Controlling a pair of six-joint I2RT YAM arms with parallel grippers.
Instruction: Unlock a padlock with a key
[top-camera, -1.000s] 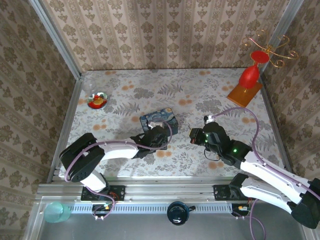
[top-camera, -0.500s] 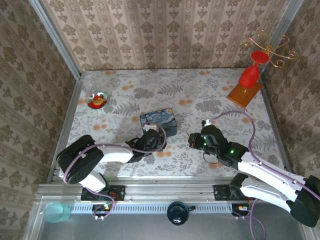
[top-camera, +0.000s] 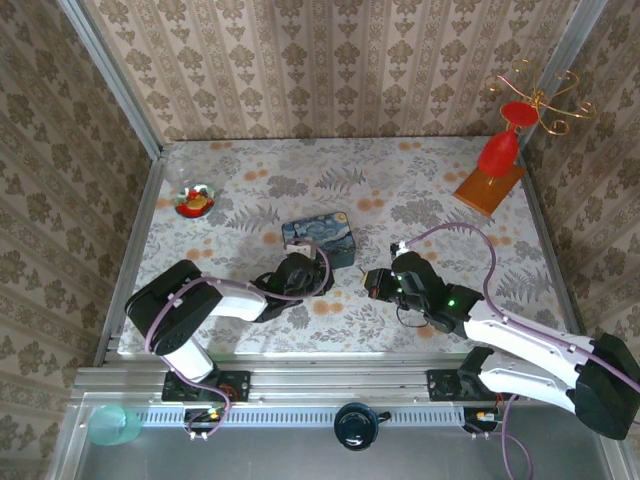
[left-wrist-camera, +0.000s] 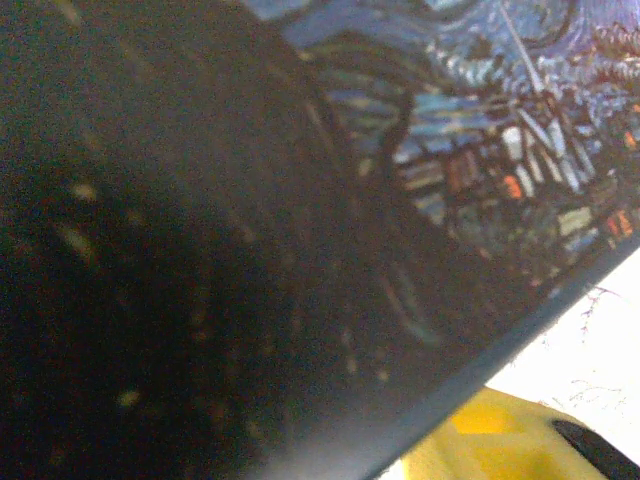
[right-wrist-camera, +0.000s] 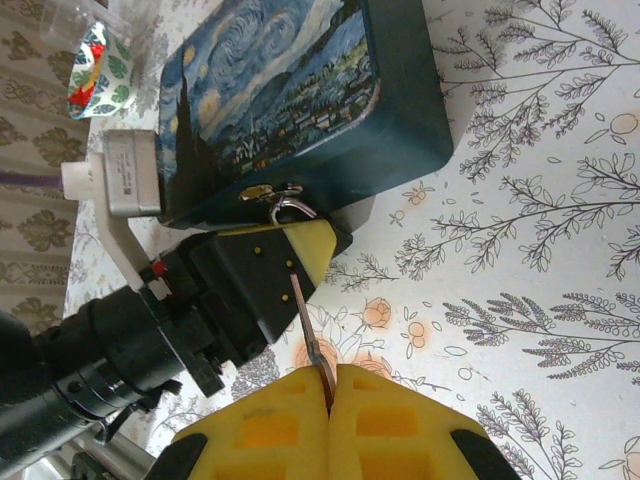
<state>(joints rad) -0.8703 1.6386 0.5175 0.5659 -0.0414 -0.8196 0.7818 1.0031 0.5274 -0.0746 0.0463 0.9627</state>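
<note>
Near bench (top-camera: 300, 170) front edge, centre: right jaws pinching key (right-wrist-camera: 308, 335), tip near padlock (right-wrist-camera: 277, 200) on tin (right-wrist-camera: 290, 90) front; left jaws unclear, wide or narrow.

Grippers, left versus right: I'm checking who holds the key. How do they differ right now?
The right gripper is shut on the thin key, clear of the blue tin; the left gripper sits at the tin's front beside the padlock, its grip unclear. The right gripper aims the key at the left gripper's fingertips. Both are yellow-tipped.
</note>
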